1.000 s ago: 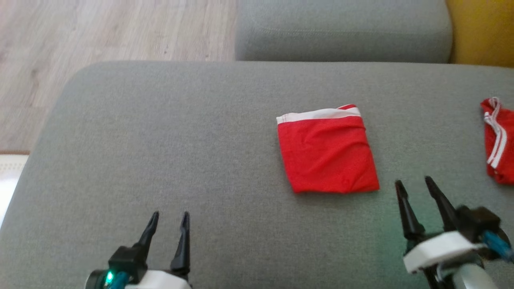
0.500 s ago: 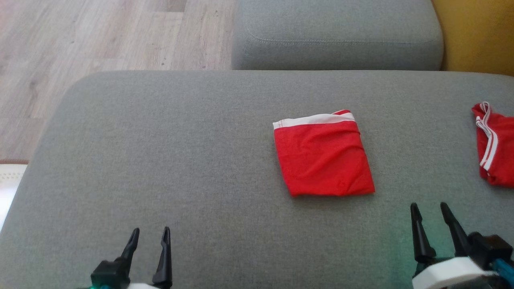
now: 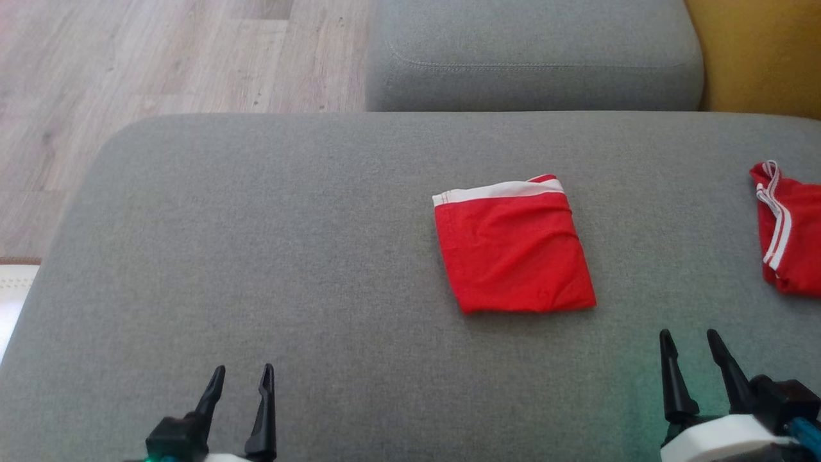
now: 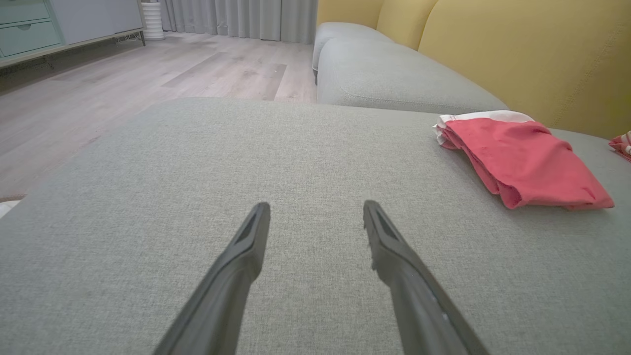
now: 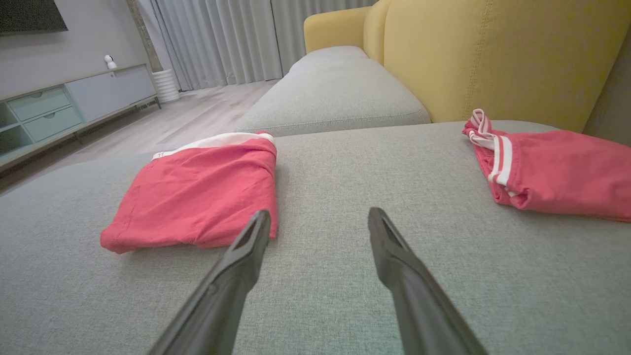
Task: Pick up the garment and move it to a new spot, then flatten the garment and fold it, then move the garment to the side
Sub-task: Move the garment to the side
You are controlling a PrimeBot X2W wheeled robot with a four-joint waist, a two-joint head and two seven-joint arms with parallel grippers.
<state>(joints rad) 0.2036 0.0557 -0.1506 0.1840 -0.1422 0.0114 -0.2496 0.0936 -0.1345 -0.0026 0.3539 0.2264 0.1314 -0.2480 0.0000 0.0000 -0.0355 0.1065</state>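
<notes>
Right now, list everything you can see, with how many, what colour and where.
folded garment: one, red with a white band, middle of the near cushion
second garment: one, red with white stripes, bunched at the near cushion's right edge
near cushion: one, grey, under both garments
far cushion: one, grey, beyond the near one
backrest: one, yellow, far right
floor: pale wood, left of the cushions
curtains: pale grey, far end of the room
cabinet: one, pale grey-green, along the wall
left gripper: one, dark, open and empty, lower left
right gripper: one, dark, open and empty, lower right
</notes>
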